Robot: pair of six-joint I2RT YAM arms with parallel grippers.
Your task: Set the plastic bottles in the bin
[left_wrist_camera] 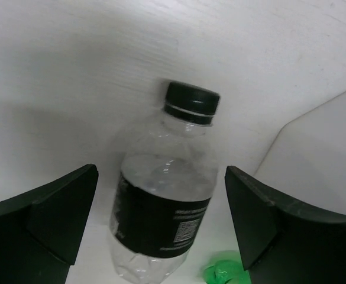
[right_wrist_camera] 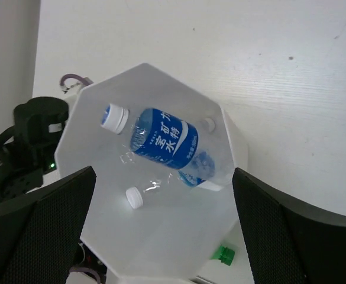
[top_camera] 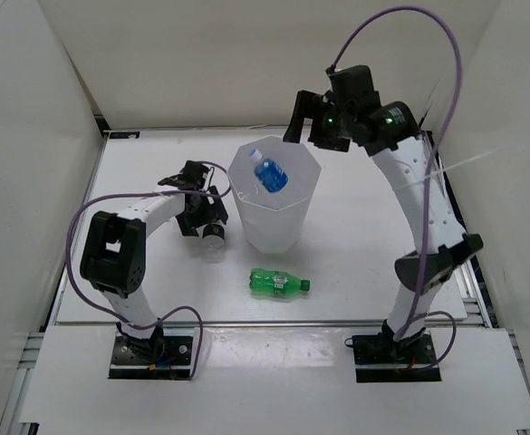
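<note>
Here, left jaws spread astride black-label bottle [left_wrist_camera: 162, 216]; blue-label bottle [right_wrist_camera: 164, 144] in bin [right_wrist_camera: 173, 239].

White table [top_camera: 373, 245]: bin [top_camera: 274, 231], green bottle [top_camera: 277, 284], black-labelled bottle [left_wrist_camera: 164, 201].

A green bottle [top_camera: 278, 284], a blue-labelled bottle [right_wrist_camera: 164, 145] — white bin [top_camera: 274, 232].

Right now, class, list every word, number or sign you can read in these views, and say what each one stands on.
"宝矿力水特": white characters on the blue-label bottle in the bin; its smaller print is unreadable.
black-label bottle: small print and a code square, too blurred to read.
green bottle: label too small to read.
</note>
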